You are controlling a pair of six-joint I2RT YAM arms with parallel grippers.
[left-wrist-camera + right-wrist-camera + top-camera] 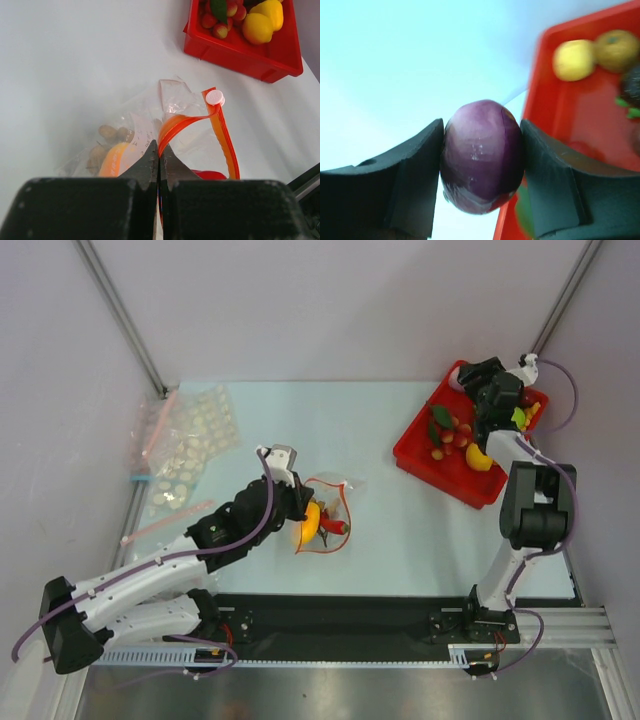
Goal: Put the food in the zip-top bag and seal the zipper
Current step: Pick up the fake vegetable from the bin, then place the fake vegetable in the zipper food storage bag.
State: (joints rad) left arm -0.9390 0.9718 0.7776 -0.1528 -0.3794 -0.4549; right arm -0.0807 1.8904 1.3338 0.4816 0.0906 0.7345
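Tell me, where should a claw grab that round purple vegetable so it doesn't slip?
Take the purple vegetable across its widest middle, a pad on each opposite side, as the right claw grips it now. It is round and smooth, so a grip nearer either end would likely squeeze it out. Coming from above avoids the red tray walls.

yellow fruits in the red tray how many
At least 3: one yellow fruit and another just behind it, both at one end of the red tray, and one at the other end; more may be hidden.

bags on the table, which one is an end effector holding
The clear zip-top bag with the red-orange zipper, pinched at that strip by the left end effector. The white-dotted bags at the far left lie untouched.
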